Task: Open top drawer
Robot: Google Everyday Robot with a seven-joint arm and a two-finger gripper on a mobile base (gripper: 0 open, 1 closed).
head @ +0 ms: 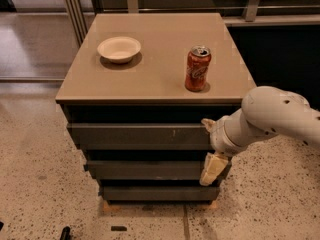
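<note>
We see the gripper (pixel 210 146) at the front of the table (pixel 160 44), just below its front right corner, carried on a white arm (pixel 270 116) that reaches in from the right. Its two fingers stand spread apart, one above the other. The upper finger (pixel 207 125) sits at the top edge of the top drawer (pixel 140 135), at that drawer's right end. The pale lower finger (pixel 212 168) hangs down in front of the right end of the middle drawer front (pixel 150 170). Nothing is pinched between them.

The top drawer is closed and lies directly under the table's front edge. Its long axis runs along that edge from the left corner to the right, so nearly all of its face stretches away to the left of the gripper. We cannot tell whether the upper finger is touching the drawer's lip or only close to it. The bottom drawer front (pixel 155 193) sits lowest, just below the tip of the lower finger.

On the table top, a bowl (pixel 119 49) rests toward the left edge and a soda can (pixel 198 69) stands near the front right corner, above the gripper.

In our judgement, the move ahead turns on hooking the drawer's top edge at this right end. The pull then has to come straight out from the front edge, toward us. A pull so far from the middle could skew the drawer.
</note>
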